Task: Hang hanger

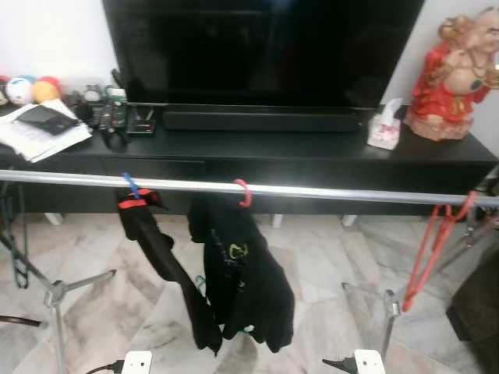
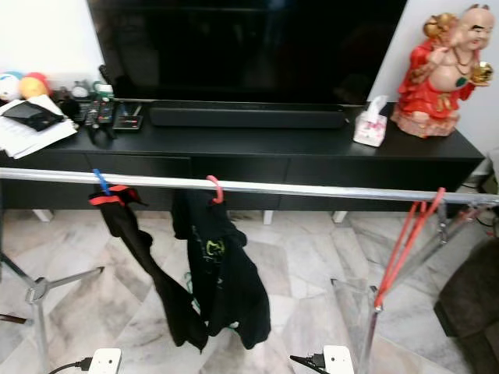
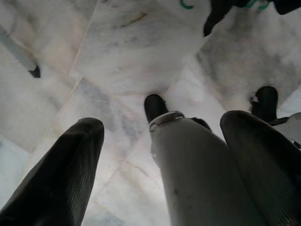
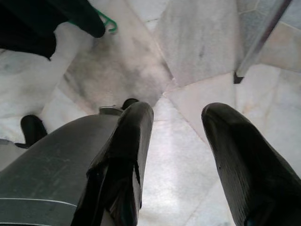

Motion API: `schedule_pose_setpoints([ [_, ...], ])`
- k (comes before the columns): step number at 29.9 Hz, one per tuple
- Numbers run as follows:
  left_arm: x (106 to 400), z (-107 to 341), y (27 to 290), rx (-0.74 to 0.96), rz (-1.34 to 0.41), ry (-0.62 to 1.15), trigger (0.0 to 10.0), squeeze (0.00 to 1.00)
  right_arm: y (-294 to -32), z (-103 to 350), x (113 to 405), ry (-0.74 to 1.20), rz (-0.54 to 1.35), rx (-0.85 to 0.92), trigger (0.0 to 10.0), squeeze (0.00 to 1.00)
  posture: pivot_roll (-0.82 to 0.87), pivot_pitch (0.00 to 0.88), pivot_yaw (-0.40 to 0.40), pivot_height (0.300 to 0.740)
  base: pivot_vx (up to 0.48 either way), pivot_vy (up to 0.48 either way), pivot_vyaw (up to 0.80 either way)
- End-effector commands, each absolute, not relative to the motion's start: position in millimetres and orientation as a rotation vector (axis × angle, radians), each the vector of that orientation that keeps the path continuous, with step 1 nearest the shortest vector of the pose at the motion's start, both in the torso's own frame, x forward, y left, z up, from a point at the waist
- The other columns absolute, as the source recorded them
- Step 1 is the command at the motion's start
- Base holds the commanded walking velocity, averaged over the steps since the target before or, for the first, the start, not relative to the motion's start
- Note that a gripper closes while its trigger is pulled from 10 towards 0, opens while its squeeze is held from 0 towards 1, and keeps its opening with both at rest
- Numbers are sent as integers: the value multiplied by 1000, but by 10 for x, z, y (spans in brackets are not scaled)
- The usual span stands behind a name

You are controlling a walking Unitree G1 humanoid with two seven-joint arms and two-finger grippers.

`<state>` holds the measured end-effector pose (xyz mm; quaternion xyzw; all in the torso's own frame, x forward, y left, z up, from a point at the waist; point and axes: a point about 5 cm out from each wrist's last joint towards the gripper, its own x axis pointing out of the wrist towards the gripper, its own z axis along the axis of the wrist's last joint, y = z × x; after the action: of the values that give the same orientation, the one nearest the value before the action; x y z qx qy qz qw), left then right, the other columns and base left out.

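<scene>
A silver clothes rail (image 1: 327, 191) runs across in front of me at waist height. A blue hanger hook (image 1: 132, 185) on it carries a black garment with red trim (image 1: 156, 249). A red hanger hook (image 1: 243, 192) carries a second black garment (image 1: 245, 280). An empty red hanger (image 1: 433, 241) hangs tilted near the rail's right end. The hook of a green hanger (image 4: 108, 23) dangles at the lower hem of the second black garment. My left gripper (image 3: 164, 122) and right gripper (image 4: 178, 110) both hang low over the marble floor, open and empty.
Behind the rail stands a black TV console (image 1: 312, 152) with a large TV (image 1: 265, 47), a red statue (image 1: 456, 74), a tissue box (image 1: 385, 125) and papers (image 1: 43, 128). The rack's metal legs (image 1: 58, 300) spread over the floor. A dark seat (image 1: 479, 312) is at the right.
</scene>
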<state>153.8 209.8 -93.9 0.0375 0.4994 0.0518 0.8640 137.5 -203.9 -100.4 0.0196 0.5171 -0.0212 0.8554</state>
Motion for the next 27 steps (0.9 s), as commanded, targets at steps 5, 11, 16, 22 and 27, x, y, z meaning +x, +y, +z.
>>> schedule_pose_setpoints([
  [5, 1499, -953, 2113, 95, 119, 1062, 10000, 0, -2050, -969, 1469, 1067, -36, 37, 10000, 0, -75, 0, -60, 740, 0, 0, 0],
  [11, 1515, -941, 2130, 109, 127, 1047, 10000, 0, -2135, -954, 1465, 1065, -43, 37, 10000, 0, -69, 0, -58, 740, 0, 0, 0],
  [16, 1551, -914, 2150, 145, 149, 1000, 10000, 0, -2155, -947, 1472, 1063, -45, 38, 10000, 0, -62, 0, -57, 740, 0, 0, 0],
  [22, 1982, -605, 2356, 205, 238, 724, 10000, 0, -2193, -937, 1476, 1060, -48, 35, 10000, 0, -48, 0, -62, 740, 0, 0, 0],
  [27, 2177, -250, 2568, 262, 312, 419, 10000, 0, -2231, -922, 1494, 1058, -44, 27, 10000, 0, -32, 0, -70, 740, 0, 0, 0],
])
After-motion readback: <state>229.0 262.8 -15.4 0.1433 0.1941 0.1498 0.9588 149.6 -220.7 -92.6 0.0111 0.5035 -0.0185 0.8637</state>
